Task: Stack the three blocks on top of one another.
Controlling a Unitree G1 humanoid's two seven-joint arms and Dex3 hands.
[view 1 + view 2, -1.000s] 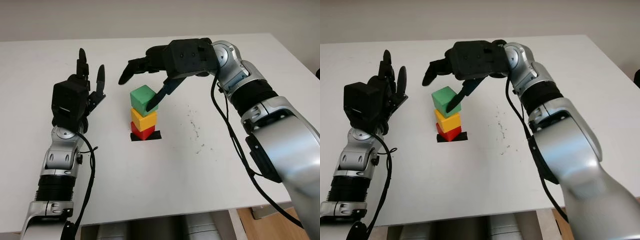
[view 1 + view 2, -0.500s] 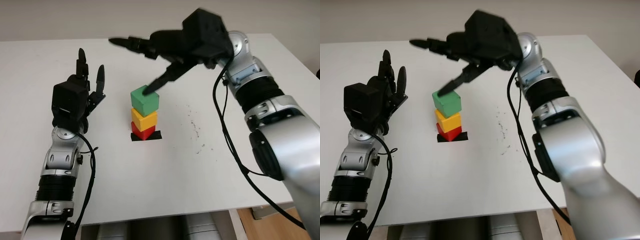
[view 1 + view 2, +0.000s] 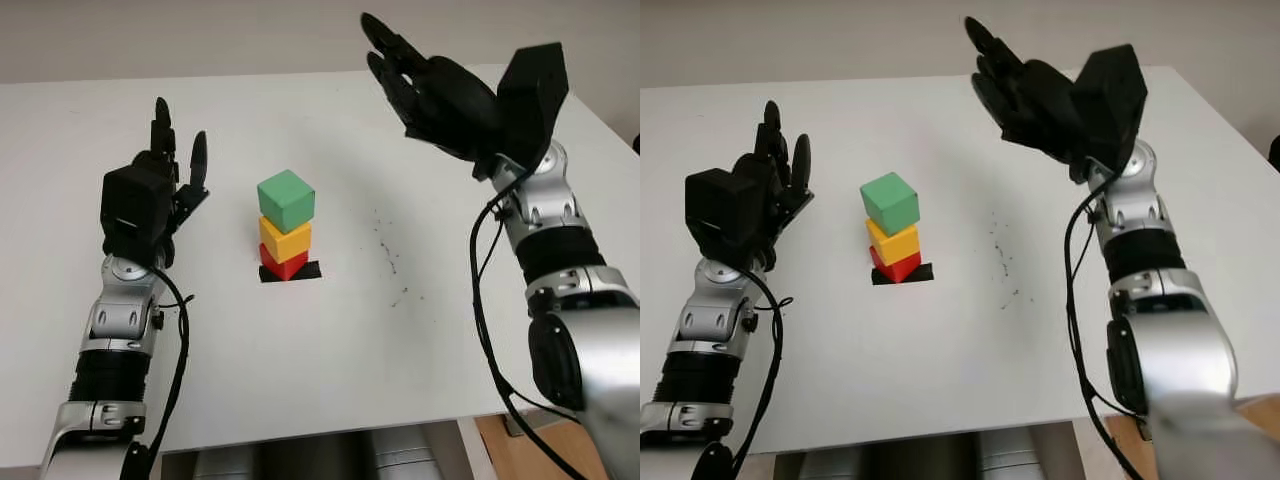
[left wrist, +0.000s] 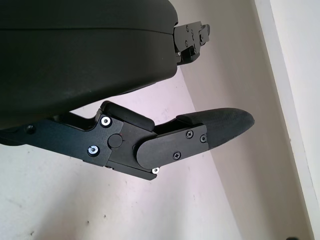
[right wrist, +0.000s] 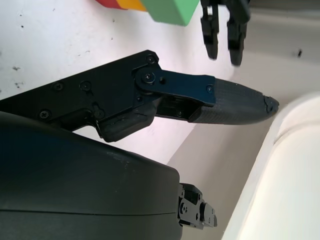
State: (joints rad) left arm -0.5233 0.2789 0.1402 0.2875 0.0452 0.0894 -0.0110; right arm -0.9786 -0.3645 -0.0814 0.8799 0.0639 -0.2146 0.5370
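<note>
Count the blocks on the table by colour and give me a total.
Green cube block: 1
Yellow cube block: 1
Red cube block: 1
Total: 3, stacked in one tower on the white table.

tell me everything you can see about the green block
The green block is a plain, matte cube with clean edges, looking like painted wood or foam. It sits on top of the yellow block, turned slightly out of line with it, crowning the stack near the table's middle. Nothing else touches it; both hands are clear of it.
</note>
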